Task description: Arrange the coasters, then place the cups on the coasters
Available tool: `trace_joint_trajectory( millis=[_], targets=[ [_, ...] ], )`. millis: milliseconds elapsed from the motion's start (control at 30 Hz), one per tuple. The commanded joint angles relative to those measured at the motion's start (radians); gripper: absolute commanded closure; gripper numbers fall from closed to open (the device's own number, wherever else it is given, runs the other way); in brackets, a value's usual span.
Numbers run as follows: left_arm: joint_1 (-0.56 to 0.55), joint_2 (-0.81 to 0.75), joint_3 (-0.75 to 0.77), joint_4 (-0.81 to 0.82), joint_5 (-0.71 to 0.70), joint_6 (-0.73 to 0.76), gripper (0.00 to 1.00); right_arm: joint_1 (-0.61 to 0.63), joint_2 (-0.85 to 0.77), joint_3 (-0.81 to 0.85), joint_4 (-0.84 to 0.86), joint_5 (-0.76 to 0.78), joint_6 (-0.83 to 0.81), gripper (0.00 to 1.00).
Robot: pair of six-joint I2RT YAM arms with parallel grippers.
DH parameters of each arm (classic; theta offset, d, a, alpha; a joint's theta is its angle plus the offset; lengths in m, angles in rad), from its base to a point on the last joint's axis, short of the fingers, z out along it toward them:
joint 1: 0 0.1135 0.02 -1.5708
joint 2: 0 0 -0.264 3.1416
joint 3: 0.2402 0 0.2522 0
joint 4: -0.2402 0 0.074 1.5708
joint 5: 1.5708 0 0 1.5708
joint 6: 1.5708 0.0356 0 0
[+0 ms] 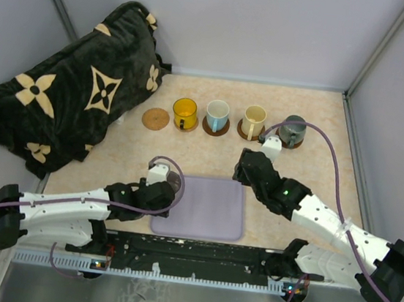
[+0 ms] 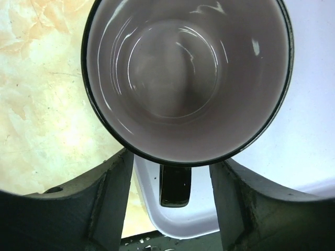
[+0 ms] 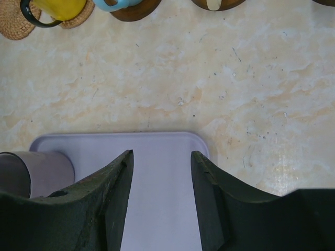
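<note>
- Fingers of the left gripper (image 2: 171, 175) stand apart on either side of the handle (image 2: 174, 185) of the translucent purple-grey mug (image 2: 183, 78). A gap shows on each side, so nothing is clamped.
- Right gripper (image 3: 161, 157) hangs about half open over the lavender tray (image 3: 157, 144), empty.
- That mug stands upright at the tray's far left corner, beside the tray's raised lip.
- One tan woven coaster (image 1: 156, 119) lies bare at the left end of the far row. The yellow mug (image 1: 184, 113), blue-handled mug (image 1: 217, 114), cream mug (image 1: 254, 120) and dark grey-green mug (image 1: 291, 130) each sit on a disc.
- Handling, as I judge it: the mug looks rigid, glossy and light, likely to slip or swing if pinched by the thin handle alone. A hold across the rim wall, or low on the handle near the body, seems steadier. It would probably chip if dropped.
- Surface: a smooth, beige marbled table (image 3: 209, 78). The thin coaster may slide when a mug lands on it.
- Room: grey walls close around, a dark floral blanket (image 1: 68, 98) is heaped just left of the bare coaster, and the yellow mug stands just right of it, so the landing spot is tight.
</note>
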Motion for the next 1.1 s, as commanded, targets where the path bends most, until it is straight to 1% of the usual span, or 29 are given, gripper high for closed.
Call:
trace_joint_trajectory(
  millis=[0,200,300,433,467,567,633,700,833,1067],
  targets=[
    [-0.008,-0.007,-0.014,0.022,-0.030,-0.030,0.36,-0.009,-0.006,0.007,0.039,0.002,0.012,0.51],
    [-0.013,0.000,-0.021,0.028,-0.049,-0.043,0.45,-0.009,-0.003,0.006,0.038,0.000,0.014,0.51],
    [-0.015,0.002,-0.021,0.028,-0.058,-0.048,0.55,-0.009,-0.003,0.004,0.036,-0.003,0.016,0.51],
    [-0.018,0.009,-0.025,0.032,-0.070,-0.049,0.60,-0.009,-0.004,0.002,0.033,-0.002,0.018,0.52],
    [-0.018,0.010,-0.028,0.033,-0.073,-0.050,0.64,-0.009,-0.004,0.002,0.033,-0.002,0.018,0.52],
    [-0.018,0.013,-0.037,0.040,-0.082,-0.055,0.83,-0.009,-0.003,0.001,0.033,-0.002,0.020,0.51],
    [-0.019,0.010,-0.038,0.044,-0.090,-0.057,0.90,-0.009,-0.003,0.001,0.031,-0.003,0.019,0.51],
    [-0.019,0.002,-0.031,0.045,-0.105,-0.057,0.91,-0.008,-0.002,0.000,0.030,-0.003,0.019,0.51],
    [-0.019,-0.016,0.001,0.039,-0.151,-0.030,0.91,-0.009,-0.001,-0.005,0.030,-0.001,0.021,0.51],
    [-0.020,0.012,0.123,-0.004,-0.218,0.044,0.91,-0.009,-0.003,-0.030,0.034,0.008,0.022,0.51]
  ],
)
